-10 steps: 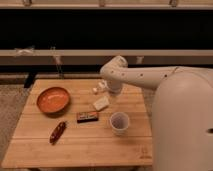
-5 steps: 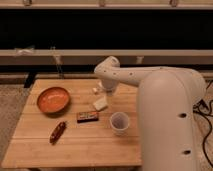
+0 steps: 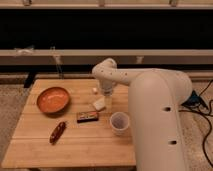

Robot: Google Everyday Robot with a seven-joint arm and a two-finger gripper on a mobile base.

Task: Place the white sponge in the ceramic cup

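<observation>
The white sponge [image 3: 99, 103] lies flat on the wooden table [image 3: 75, 147], just right of the middle and a little tilted. The ceramic cup [image 3: 119, 122] stands upright in front of it and to its right, a short way apart. My gripper [image 3: 106, 94] hangs down from the white arm [image 3: 150, 85] just above and behind the sponge's right end. I cannot tell if it touches the sponge. The cup looks empty.
A wide orange bowl [image 3: 53, 99] sits at the table's left. A dark brown bar [image 3: 87, 116] lies just in front of the sponge. A red oblong object [image 3: 57, 131] lies at the front left. A small white item [image 3: 94, 90] sits behind the sponge.
The arm has swung left and lower, bringing the gripper down close over the sponge. The arm's body now fills less of the right side. The sponge and cup have not moved.
</observation>
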